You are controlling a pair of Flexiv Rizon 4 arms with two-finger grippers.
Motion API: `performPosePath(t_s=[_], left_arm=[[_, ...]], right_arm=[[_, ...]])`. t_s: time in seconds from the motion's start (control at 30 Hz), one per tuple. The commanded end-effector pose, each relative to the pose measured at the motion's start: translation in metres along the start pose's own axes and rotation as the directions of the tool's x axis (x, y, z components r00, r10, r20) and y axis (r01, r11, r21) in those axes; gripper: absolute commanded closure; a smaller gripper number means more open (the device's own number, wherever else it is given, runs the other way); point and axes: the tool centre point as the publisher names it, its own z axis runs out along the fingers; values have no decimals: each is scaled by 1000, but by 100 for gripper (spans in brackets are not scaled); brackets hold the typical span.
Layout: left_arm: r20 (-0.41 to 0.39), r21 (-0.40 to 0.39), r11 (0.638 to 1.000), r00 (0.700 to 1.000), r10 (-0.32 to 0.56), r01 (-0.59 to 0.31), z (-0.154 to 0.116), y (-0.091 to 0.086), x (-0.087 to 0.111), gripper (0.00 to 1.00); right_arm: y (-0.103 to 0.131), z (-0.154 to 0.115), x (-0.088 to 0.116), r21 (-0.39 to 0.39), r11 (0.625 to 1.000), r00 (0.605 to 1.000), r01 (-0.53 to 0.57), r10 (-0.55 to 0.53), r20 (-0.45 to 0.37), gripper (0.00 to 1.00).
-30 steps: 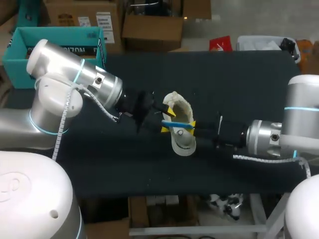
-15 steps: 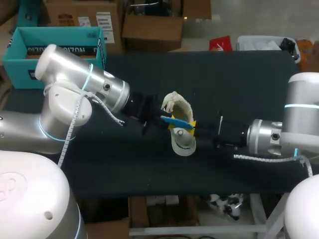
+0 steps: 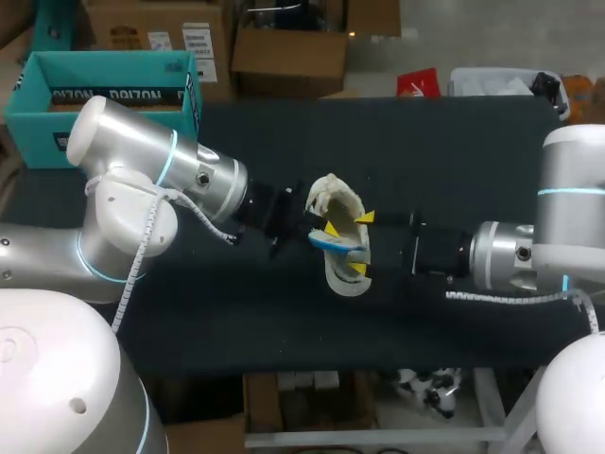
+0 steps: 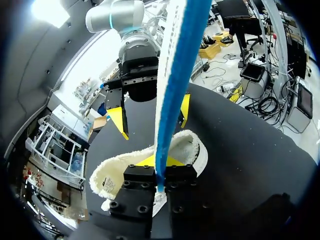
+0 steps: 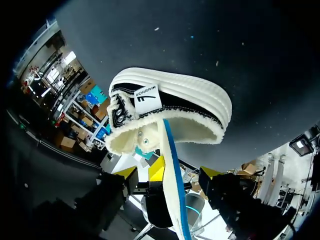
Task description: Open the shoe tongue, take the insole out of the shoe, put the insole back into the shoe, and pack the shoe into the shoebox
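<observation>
left gripper (image 4: pixel 160 175) clamps blue-white insole (image 4: pixel 175 75) | right gripper (image 3: pixel 361 244) spread wide | shoe (image 5: pixel 190 95) bears printed side tag (image 5: pixel 144 98)

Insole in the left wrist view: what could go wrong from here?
The left gripper pinches the insole by one end; it could bend or slip on entering the shoe. The right gripper stands open beside the shoe, so the shoe may slide. The grippers sit close and could collide.

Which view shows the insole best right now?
Left wrist view: the insole runs long and close from the left gripper. Right wrist view shows it edge-on by the shoe; head view, only a short blue strip.
</observation>
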Motion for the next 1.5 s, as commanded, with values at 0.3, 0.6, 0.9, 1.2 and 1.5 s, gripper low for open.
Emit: performPosePath(t_s=[0.3, 0.6, 0.9, 1.2, 1.5], left_arm=[[25, -21, 997, 996, 80, -80, 14, 1, 1, 100], [24, -44, 995, 996, 87, -86, 16, 11, -2, 100], [26, -54, 996, 997, 79, -78, 19, 20, -6, 100], [20, -62, 996, 998, 64, -62, 24, 27, -8, 100], [17, -69, 997, 999, 35, -34, 24, 34, -7, 100]], right_arm=[[-8, 3, -1, -48, 999, 1000, -8, 8, 1, 65], [-5, 14, -3, -89, 996, 1000, 12, -11, 12, 100], [-6, 17, -5, -150, 986, 997, 69, -65, 36, 100], [14, 24, -4, -149, 985, 996, 87, -83, 31, 100], [32, 29, 0, -119, 989, 996, 90, -89, 14, 100]])
